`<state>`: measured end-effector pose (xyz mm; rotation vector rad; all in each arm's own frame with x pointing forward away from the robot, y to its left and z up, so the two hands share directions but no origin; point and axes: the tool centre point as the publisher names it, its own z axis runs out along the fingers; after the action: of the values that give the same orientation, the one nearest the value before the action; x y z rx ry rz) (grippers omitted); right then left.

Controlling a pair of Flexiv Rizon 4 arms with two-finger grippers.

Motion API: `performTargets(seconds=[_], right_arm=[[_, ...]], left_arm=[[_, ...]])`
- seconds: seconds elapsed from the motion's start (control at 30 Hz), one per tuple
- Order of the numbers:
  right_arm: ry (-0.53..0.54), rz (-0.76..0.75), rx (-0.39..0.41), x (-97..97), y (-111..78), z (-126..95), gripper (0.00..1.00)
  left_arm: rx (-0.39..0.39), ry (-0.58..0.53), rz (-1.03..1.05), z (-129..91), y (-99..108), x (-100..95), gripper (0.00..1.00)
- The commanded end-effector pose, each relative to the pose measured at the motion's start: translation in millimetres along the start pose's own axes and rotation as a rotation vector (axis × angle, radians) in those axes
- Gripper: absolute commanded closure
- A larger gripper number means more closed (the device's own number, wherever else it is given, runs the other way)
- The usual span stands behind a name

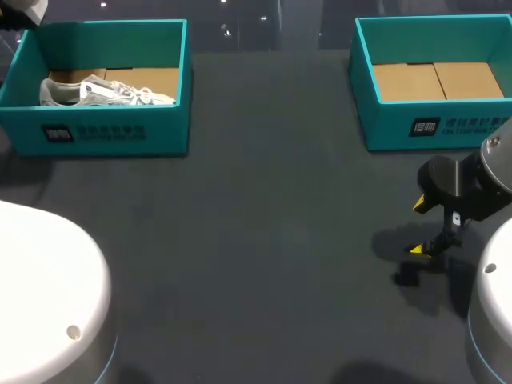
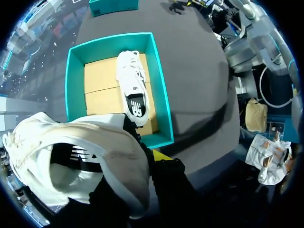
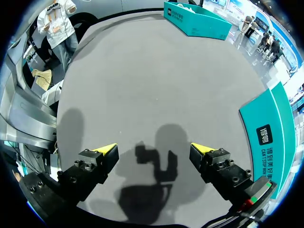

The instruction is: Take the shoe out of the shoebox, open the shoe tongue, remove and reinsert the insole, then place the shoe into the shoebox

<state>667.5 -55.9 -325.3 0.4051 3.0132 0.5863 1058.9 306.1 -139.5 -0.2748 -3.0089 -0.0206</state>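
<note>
While my right gripper (image 1: 418,226) hangs low over the table (image 1: 256,240) at about 4 o'clock, its two yellow tips are spread wide and hold nothing. From that wrist I see the same thing: between the tips there is only grey table and the gripper's own shadow (image 3: 154,166).

The shoe (image 1: 104,92) is white. It lies inside the left box (image 1: 96,132), up at 10 o'clock on the table, with its toe pointing to 3 o'clock. It rests on the brown cardboard floor, close to the box's front wall.

The right box (image 1: 436,128) sits at 2 o'clock, well apart from the left one. Its floor is brown cardboard too.

My left gripper (image 2: 156,159) is up above the left box and looks down on the shoe, with the heel end nearer to it. A second white shoe (image 2: 80,156) hides most of this gripper, which is gripping it.
</note>
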Motion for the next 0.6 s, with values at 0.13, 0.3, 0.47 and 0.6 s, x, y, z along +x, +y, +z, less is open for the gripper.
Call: performTargets(seconds=[0.13, 0.3, 0.47, 0.6], right_arm=[[-0.003, 0.000, 0.000, 2.1, -0.5, -1, 0.00], [-0.003, 0.000, 0.000, 2.1, -0.5, -1, 0.00], [-0.003, 0.000, 0.000, 2.1, -0.5, -1, 0.00], [-0.003, 0.000, 0.000, 2.1, -0.5, -1, 0.00]], left_arm=[[0.029, -0.021, 0.282, 1, 1, -6.3, 1.00], [-0.052, -0.065, 0.561, 4, 11, -6.2, 1.00], [-0.052, -0.065, 0.561, 4, 11, -6.2, 1.00], [-0.052, -0.065, 0.561, 4, 11, -6.2, 1.00]])
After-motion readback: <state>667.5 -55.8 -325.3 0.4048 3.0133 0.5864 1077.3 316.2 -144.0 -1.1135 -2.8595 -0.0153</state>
